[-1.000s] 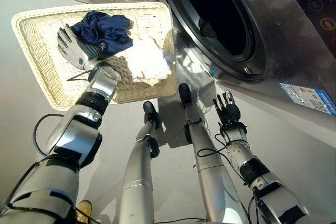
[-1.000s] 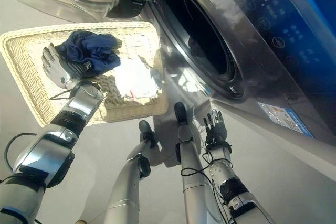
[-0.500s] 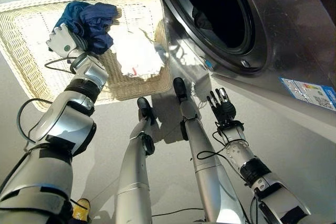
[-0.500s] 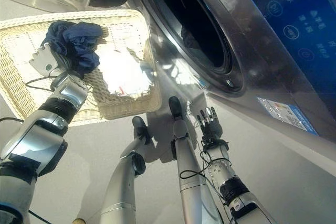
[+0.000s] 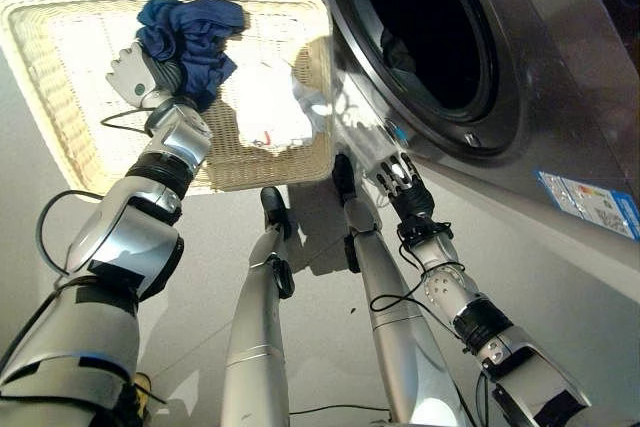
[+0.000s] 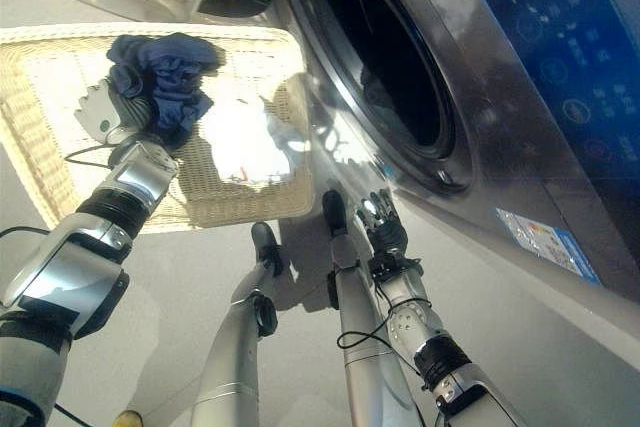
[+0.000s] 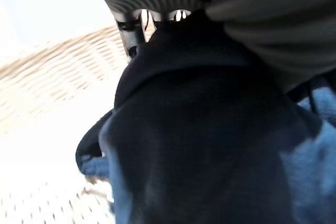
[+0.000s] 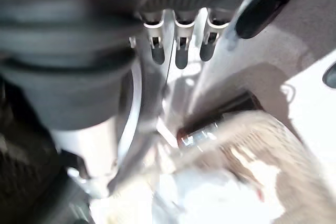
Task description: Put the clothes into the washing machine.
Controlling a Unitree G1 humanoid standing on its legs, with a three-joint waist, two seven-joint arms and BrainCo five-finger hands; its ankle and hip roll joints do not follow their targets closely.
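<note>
A: Where are the clothes, measured from the silver front-loading washing machine (image 5: 560,97)?

B: In the shallow cream wicker basket (image 5: 60,97) on the floor just beside its open round drum. The crumpled navy blue garment (image 5: 195,32) lies toward the basket's far edge; the white cloth (image 5: 268,112) lies in the corner nearest the machine.

A: And the hands?

B: The left hand (image 5: 135,75) has its fingers curled into the navy garment, gripping it. The right hand (image 5: 395,172) hangs just beside the machine's front panel, below the drum, fingers straight, holding nothing.
</note>
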